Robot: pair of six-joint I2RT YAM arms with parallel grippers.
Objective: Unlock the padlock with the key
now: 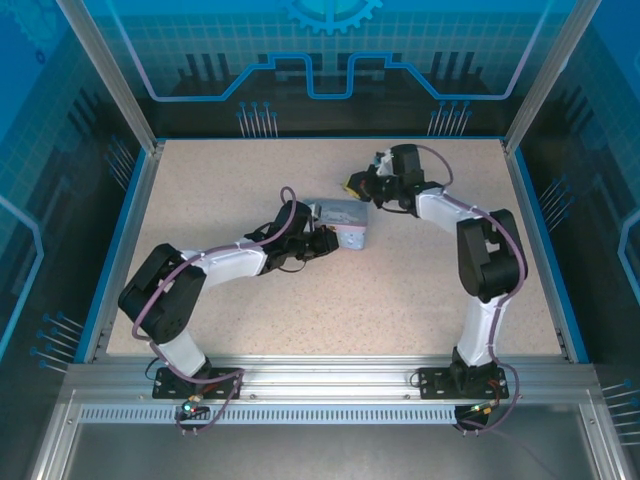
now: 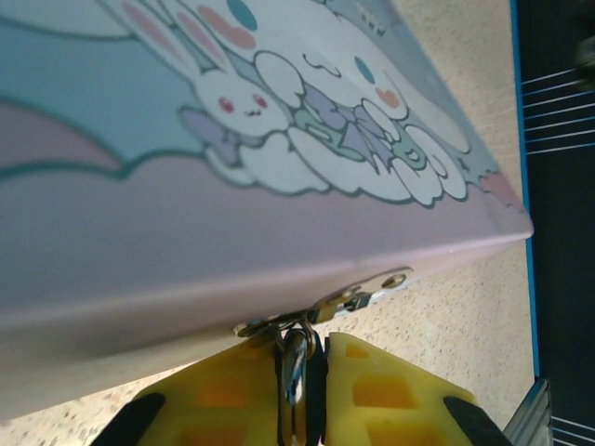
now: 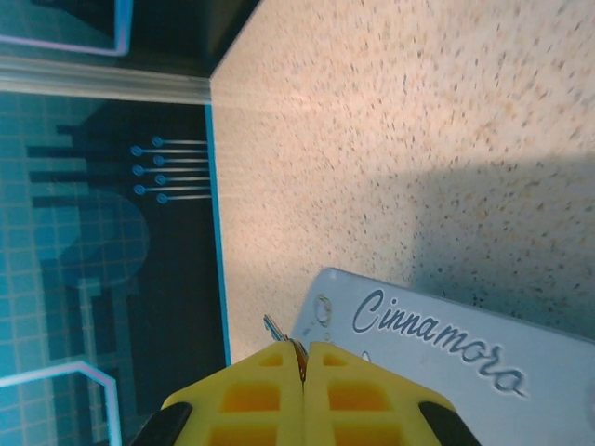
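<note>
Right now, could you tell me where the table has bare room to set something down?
The table is bare far-left, between the side rail and the tin, and in front, between the arm bases. Crowded around the tin, with the left pincer and right pincer there.

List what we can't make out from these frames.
- Padlock: left wrist view, pinched in the left gripper under the tin's latch. The gripper hides its body and keyhole, the bottom edge cuts it off, and locked or unlocked can't be told.
- Key: right wrist view, a tip pokes from the shut right gripper, which hides the rest.
- Top view: padlock and key too small to make out at the gripper tips.
</note>
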